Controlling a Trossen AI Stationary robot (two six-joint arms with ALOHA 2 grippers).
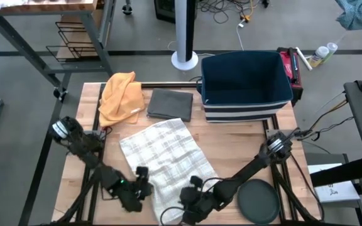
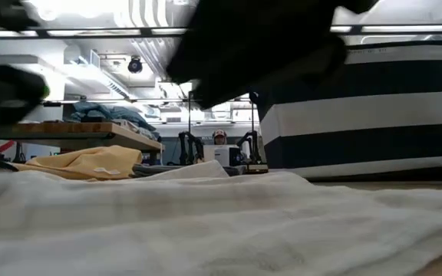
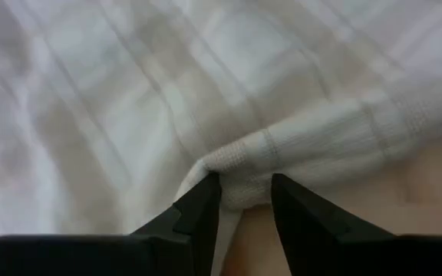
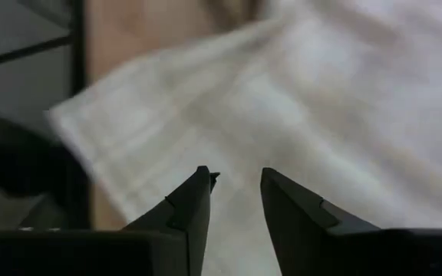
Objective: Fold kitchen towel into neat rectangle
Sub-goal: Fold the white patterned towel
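White checked kitchen towel (image 1: 165, 160) spread flat but askew at lower centre of the high view, on the wooden desk (image 1: 231, 147), 1 layer, not yet folded, near edge running out of the bottom of the frame. Likely light, limp and soft, with a slightly grippy weave: bound to sag and drag wherever unsupported, so best taken at the 2 near corners or along the hem, pinched deep enough to avoid slipping out. Left pincer (image 3: 244, 201) at the lower left of the towel, fingers parted at a bunched bit of the towel's edge, fabric not squeezed between them in the left wrist view. Right pincer (image 4: 236, 184) at the lower right of the towel, low over the cloth near its hem, fingers parted with nothing visibly between them; cannot tell whether cloth is touched. Farther out: yellow cloth (image 1: 121, 97) crumpled at upper left, folded grey cloth (image 1: 170, 103) just beside it, navy striped bin (image 1: 244, 85) at upper right, dark round disc (image 1: 258, 202) at lower right, all apart from the towel.
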